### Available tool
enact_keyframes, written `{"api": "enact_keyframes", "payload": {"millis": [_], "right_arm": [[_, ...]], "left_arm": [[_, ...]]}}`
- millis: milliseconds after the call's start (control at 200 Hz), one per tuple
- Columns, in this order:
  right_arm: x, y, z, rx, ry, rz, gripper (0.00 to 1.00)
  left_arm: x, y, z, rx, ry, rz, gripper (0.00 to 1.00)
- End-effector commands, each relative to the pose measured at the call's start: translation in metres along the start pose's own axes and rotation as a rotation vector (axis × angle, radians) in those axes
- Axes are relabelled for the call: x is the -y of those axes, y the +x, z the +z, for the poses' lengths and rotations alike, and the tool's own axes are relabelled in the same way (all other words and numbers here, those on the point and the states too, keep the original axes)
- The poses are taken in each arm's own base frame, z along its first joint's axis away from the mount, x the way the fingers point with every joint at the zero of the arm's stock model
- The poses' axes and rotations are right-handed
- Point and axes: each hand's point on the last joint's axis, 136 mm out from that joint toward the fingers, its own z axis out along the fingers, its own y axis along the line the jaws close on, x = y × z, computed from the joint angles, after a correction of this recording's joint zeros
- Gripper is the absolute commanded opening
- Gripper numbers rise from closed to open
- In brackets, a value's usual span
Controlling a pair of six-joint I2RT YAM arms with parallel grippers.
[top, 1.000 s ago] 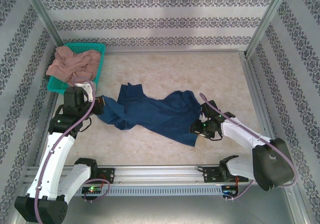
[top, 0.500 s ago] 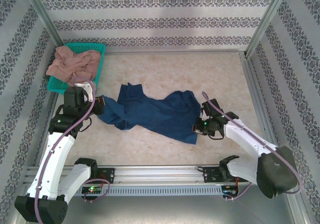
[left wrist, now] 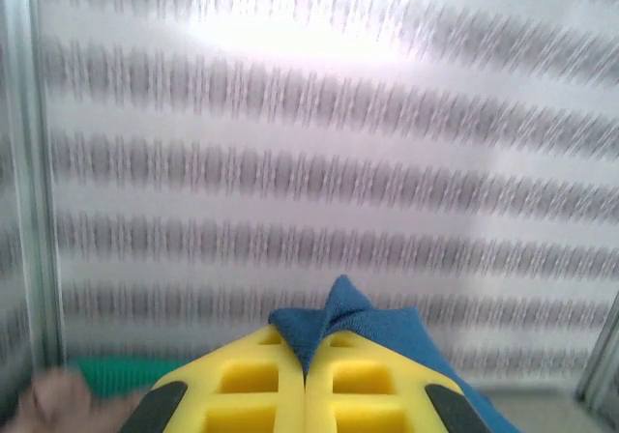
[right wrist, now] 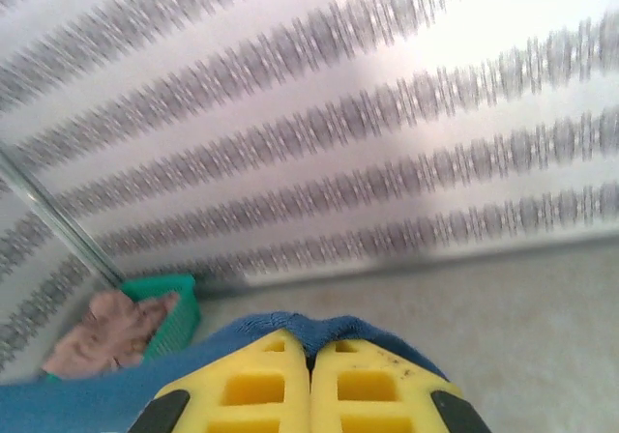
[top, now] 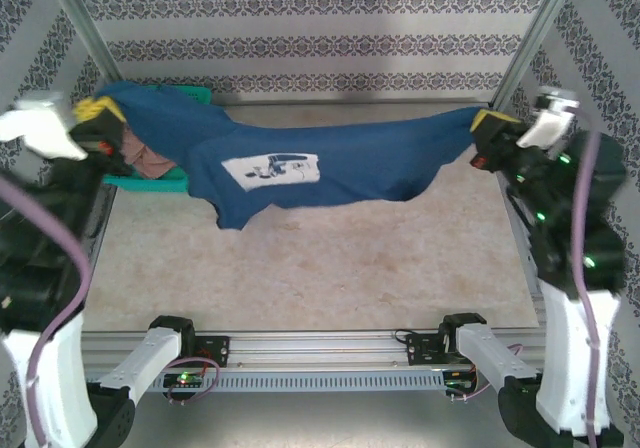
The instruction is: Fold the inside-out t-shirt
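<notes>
The t-shirt (top: 350, 163) is dark navy and hangs stretched in the air between both grippers, high above the table (top: 300, 268). A white print (top: 272, 168) faces the top camera. My left gripper (top: 97, 111) is raised at the far left, shut on one end of the shirt. In the left wrist view its yellow fingers (left wrist: 242, 385) pinch a blue fold (left wrist: 338, 307). My right gripper (top: 485, 128) is raised at the far right, shut on the other end. In the right wrist view blue cloth (right wrist: 280, 325) bulges from between the closed pads (right wrist: 387, 385).
A green basket (top: 195, 93) stands at the back left, largely behind the hanging shirt, with a pinkish-tan garment (top: 145, 158) in it. The basket (right wrist: 174, 307) and garment (right wrist: 102, 331) are also in the right wrist view. Metal frame posts and patterned walls close in three sides.
The right gripper closed on the shirt's edge. Both arms then rose from the table and moved apart, lifting the crumpled shirt and stretching it out in the air.
</notes>
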Motion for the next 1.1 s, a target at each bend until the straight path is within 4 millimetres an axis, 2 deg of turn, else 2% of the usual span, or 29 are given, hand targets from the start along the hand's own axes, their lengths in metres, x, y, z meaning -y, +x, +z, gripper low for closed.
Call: {"api": "enact_keyframes", "payload": {"millis": [0,65,115,230,350,440,520,560,645,720,824,849,879,929,979,1044,1094], "right_arm": [[-0.011,-0.025,-0.049,0.074,0.032,-0.091,0.00],[-0.017,-0.044,-0.074,0.144,0.049,-0.117,0.00],[-0.022,-0.056,-0.089,0.189,0.052,-0.131,0.00],[-0.024,-0.075,-0.103,0.252,0.078,-0.154,0.00],[-0.016,-0.090,-0.092,0.288,0.133,-0.181,0.00],[-0.004,-0.094,-0.061,0.276,0.177,-0.200,0.00],[0.012,-0.086,-0.016,0.228,0.209,-0.209,0.00],[0.025,-0.078,0.012,0.197,0.234,-0.216,0.00],[0.052,-0.053,0.077,0.118,0.272,-0.221,0.00],[0.080,-0.027,0.136,0.057,0.306,-0.216,0.00],[0.127,0.021,0.220,-0.029,0.369,-0.214,0.00],[0.139,0.035,0.239,-0.059,0.384,-0.211,0.01],[0.153,0.052,0.261,-0.099,0.402,-0.208,0.07],[0.175,0.083,0.294,-0.166,0.432,-0.188,0.27],[0.192,0.111,0.320,-0.246,0.444,-0.165,0.39],[0.201,0.138,0.337,-0.352,0.448,-0.153,0.45],[0.198,0.154,0.338,-0.428,0.431,-0.134,0.47]], "left_arm": [[0.008,-0.043,-0.031,0.085,0.021,0.129,0.00],[0.011,-0.065,-0.042,0.132,0.023,0.159,0.00],[0.011,-0.076,-0.042,0.148,0.017,0.179,0.00],[0.010,-0.084,-0.010,0.132,0.006,0.190,0.00],[0.003,-0.078,0.042,0.106,-0.019,0.207,0.00],[-0.003,-0.063,0.090,0.064,-0.042,0.226,0.00],[-0.009,-0.030,0.143,-0.006,-0.045,0.237,0.00],[-0.011,-0.009,0.169,-0.046,-0.038,0.242,0.00],[-0.017,0.047,0.228,-0.144,-0.028,0.256,0.00],[-0.023,0.107,0.277,-0.240,-0.012,0.258,0.00],[-0.033,0.212,0.343,-0.387,0.005,0.242,0.00],[-0.036,0.235,0.356,-0.414,0.006,0.231,0.06],[-0.041,0.265,0.370,-0.447,-0.007,0.223,0.18],[-0.045,0.304,0.391,-0.472,-0.004,0.210,0.44],[-0.050,0.337,0.405,-0.494,-0.017,0.183,0.59],[-0.056,0.362,0.413,-0.505,-0.047,0.132,0.77],[-0.059,0.372,0.410,-0.536,-0.075,0.093,0.82]]}}
